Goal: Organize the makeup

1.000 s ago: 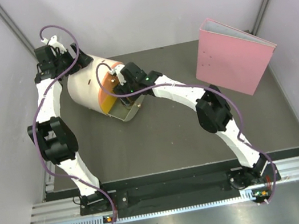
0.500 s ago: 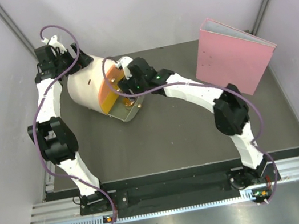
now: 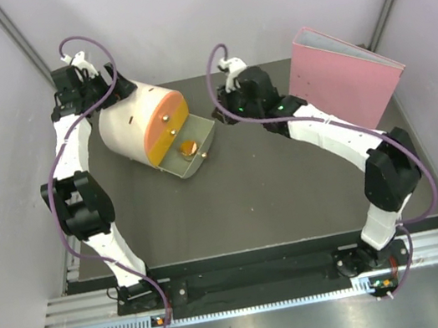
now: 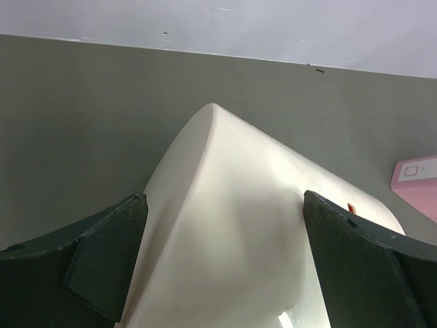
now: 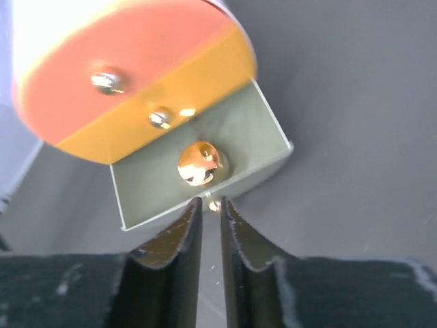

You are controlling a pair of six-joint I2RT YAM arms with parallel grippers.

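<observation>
makeup in view: one item, a gold compact (image 3: 188, 148); round, so no long axis to call; lies flat, shiny face up, near mid-floor of the open drawer (image 5: 252, 137)

drawer box (image 3: 131, 124): one, cream cylinder at 10 o'clock on the tabletop (image 3: 276, 196); its axis runs 10-to-4 o'clock, orange-yellow front facing 4 o'clock; drawer pulled out along that same line; three small gold knobs (image 5: 109, 82) counted, one on the orange part, one on the yellow band, one on the drawer's front wall

left gripper (image 4: 224, 198): at the box's rear, 10 o'clock end; jaws spread wide, both fingers over the top of the cream shell, close to it; can't tell if they press on it

right gripper (image 5: 210, 201): off the drawer at its 2 o'clock in the top view, apart from it; jaws all but closed, thin slit between, nothing in them; tips aimed at the drawer front

pink binder (image 3: 342, 91): one, standing at 2 o'clock, well apart from the box
</observation>
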